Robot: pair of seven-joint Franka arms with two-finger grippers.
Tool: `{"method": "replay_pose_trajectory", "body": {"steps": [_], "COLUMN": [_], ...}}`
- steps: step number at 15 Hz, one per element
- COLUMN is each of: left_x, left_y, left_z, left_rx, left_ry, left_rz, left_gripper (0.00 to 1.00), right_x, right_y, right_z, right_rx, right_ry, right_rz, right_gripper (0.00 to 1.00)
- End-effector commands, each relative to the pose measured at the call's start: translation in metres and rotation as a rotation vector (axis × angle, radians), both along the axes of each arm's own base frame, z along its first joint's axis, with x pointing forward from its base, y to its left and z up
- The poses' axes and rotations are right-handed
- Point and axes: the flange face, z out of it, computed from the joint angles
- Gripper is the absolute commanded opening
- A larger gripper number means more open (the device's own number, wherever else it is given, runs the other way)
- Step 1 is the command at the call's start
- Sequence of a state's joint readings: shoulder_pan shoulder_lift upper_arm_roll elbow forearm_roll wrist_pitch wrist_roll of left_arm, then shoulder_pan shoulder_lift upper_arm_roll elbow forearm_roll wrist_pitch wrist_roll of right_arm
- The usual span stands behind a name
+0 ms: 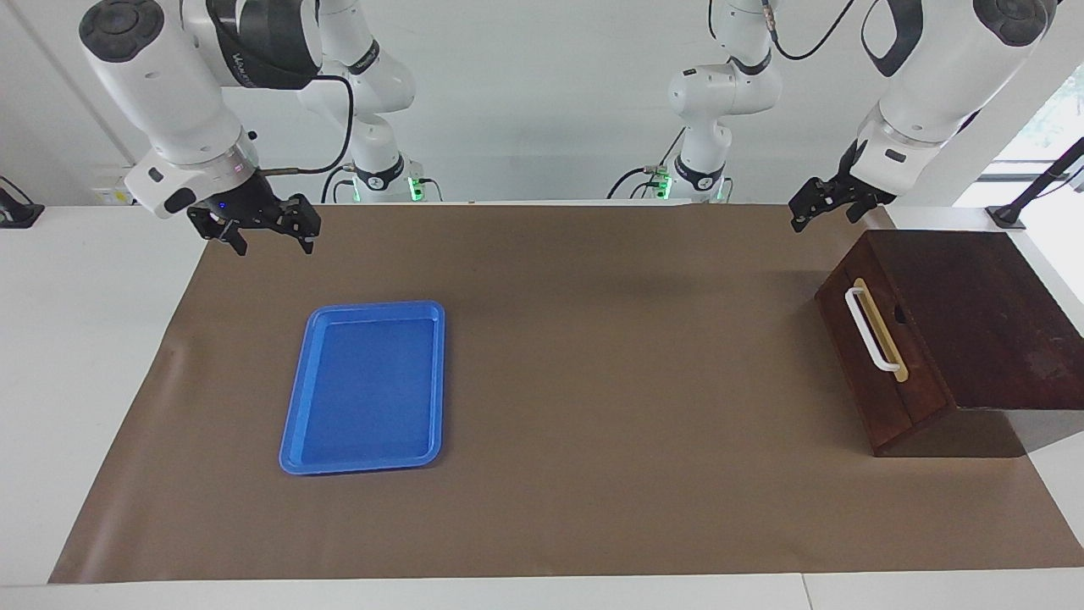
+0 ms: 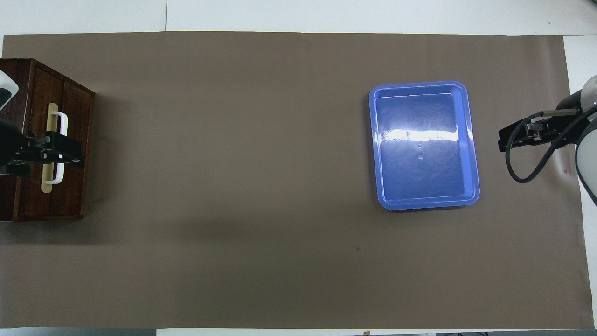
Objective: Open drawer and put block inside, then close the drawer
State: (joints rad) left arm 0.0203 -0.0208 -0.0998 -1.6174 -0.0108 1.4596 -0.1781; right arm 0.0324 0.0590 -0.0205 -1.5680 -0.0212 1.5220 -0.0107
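Our left end effector [image 1: 815, 209], fingers spread and empty, hangs in the air over the desk [image 1: 593, 356] by the dark wooden box; the closed drawer [image 1: 864, 356] lies below it, its white bar handle [image 1: 872, 330] running lengthwise along the drawer front. Our right end effector [image 1: 264, 227], also spread and empty, waits at the other end of the desk, with the blue tray [image 1: 366, 387] beside it. We see no block in either view, and nothing stands between the left end effector and the handle.

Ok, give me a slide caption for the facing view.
Drawer shut, blue tray empty, left gripper raised beside the box, right gripper open near the tray.
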Motion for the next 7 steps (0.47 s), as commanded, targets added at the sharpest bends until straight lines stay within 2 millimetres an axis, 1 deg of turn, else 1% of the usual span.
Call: {"method": "replay_pose_trajectory", "body": {"steps": [1, 2, 3, 7], "left_x": [-0.005, -0.007, -0.008, -0.007], "left_y": [0.003, 0.002, 0.009, 0.019], "left_z": [-0.007, -0.007, -0.005, -0.003], "left_rx": [-0.01, -0.008, -0.008, -0.008], "left_ry": [-0.014, -0.011, -0.014, -0.018], "left_rz": [-0.01, -0.012, 0.001, 0.019], "left_gripper": [1.0, 1.0, 1.0, 1.0], "right_x": [-0.007, -0.007, -0.007, -0.006], "right_y": [-0.005, -0.005, -0.006, -0.006], "right_z": [0.002, 0.003, 0.003, 0.004], "right_rx": [-0.008, -0.008, -0.008, -0.009], "right_ry": [0.006, 0.003, 0.003, -0.003], "right_rz": [0.013, 0.014, 0.01, 0.01], "right_gripper": [1.0, 1.0, 1.0, 1.0]}}
